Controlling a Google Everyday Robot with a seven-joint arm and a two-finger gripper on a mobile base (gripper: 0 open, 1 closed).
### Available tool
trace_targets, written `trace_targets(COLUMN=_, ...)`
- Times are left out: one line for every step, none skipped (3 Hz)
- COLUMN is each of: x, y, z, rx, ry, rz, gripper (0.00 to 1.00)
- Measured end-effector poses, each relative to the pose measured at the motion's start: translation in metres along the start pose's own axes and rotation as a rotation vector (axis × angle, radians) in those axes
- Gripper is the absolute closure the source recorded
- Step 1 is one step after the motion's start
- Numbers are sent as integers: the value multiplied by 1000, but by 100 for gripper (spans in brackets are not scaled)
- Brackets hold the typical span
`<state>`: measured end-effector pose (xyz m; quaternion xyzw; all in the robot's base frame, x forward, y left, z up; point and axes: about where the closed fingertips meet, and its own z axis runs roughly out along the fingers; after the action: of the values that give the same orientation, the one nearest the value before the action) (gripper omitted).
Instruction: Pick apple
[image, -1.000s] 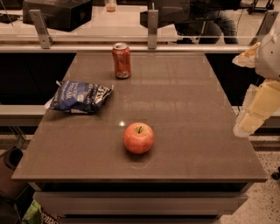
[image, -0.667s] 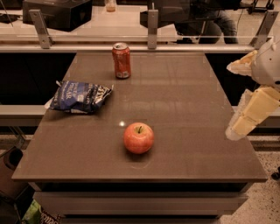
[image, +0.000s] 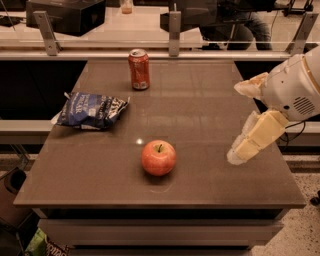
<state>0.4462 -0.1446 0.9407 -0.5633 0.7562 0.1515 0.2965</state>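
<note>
The apple, round and red-orange with a short dark stem, sits on the brown table near its front middle. My gripper hangs over the table's right side, to the right of the apple and well apart from it. Its two cream fingers are spread wide, one above the other in the view, with nothing between them. The white arm housing enters from the right edge.
A red-orange soda can stands upright at the table's far middle. A blue chip bag lies at the left. A rail with metal posts runs behind the table. The table's front edge is close to the apple.
The gripper has moved left, from beyond the table's right edge to over its right side. The apple, can and bag have not moved.
</note>
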Motion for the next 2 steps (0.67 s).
trace_targets(x=0, y=0, z=0, rx=0, ry=0, rz=0, gripper=0)
trace_targets(x=1, y=0, z=18, rx=-9, ry=-54, rz=16, gripper=0)
